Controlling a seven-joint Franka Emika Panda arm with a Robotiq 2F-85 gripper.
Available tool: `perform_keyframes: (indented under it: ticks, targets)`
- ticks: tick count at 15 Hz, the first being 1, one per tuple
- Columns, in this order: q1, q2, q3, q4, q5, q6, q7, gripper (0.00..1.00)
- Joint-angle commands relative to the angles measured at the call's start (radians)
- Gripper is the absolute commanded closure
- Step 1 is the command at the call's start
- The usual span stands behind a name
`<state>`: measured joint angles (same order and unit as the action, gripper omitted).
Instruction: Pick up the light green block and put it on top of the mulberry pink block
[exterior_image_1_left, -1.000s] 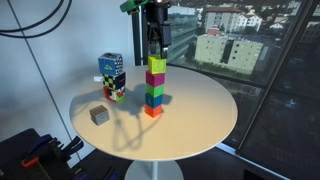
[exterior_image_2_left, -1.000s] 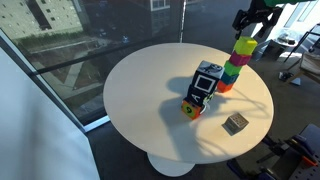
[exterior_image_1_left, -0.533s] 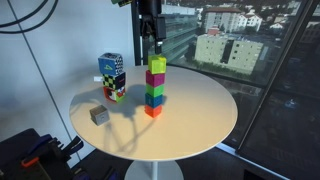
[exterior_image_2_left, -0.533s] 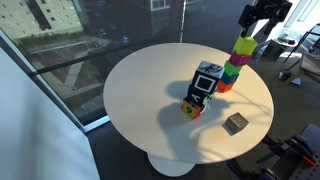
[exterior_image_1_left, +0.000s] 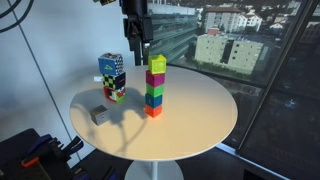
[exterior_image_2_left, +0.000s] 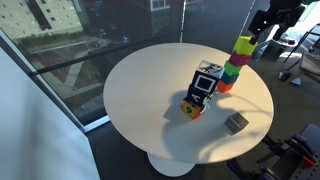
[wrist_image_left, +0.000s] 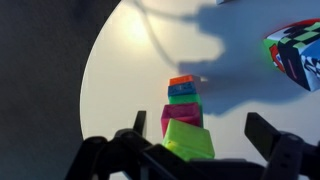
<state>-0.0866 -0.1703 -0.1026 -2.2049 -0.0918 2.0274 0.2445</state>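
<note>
Gripper (exterior_image_1_left: 136, 48) hangs up & to the left of the small lime-bright light green block (exterior_image_1_left: 156, 64) in an exterior view. Tips sit just above the level of the block's top w/ a clear gap btwn them, no contact. Jaws spread wide, nothing held. In the wrist view the same block (wrist_image_left: 188, 140) shows low centre btwn the two dark fingers (wrist_image_left: 268, 135), nearer the picture-left one, touching neither.

Block: plain cube, yellow-green, same size as its neighbours. It sits square on the magenta mulberry pink block (exterior_image_1_left: 155, 77), so it caps a five-cube tower. Top to btm: lime, pink, darker green cube (exterior_image_1_left: 154, 89), blue cube (exterior_image_1_left: 153, 100), orange-red cube (exterior_image_1_left: 152, 111), the last resting on the round white desk (exterior_image_1_left: 200, 120). Tower stands upright near the desk's middle. From the opposite side in an exterior view, lime (exterior_image_2_left: 245, 45) again tops pink (exterior_image_2_left: 240, 57).

Arm: drops in from the frame's top edge left of the tower, wrist abt vertical, fingers pointing straight down at the desk.

Also left of the tower, L to R: a small grey cube (exterior_image_1_left: 98, 115) well apart toward the desk edge, then an upright stack of patterned cubes near the tower, not touching it.
</note>
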Motion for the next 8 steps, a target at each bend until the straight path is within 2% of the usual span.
perform_keyframes:
  ticks: [1,8]
  targets:
    - [-0.006,-0.067,0.013,-0.081,-0.007,0.006,-0.051,0.00]
    - [0.004,-0.116,0.018,-0.181,0.015,0.039,-0.166,0.00]
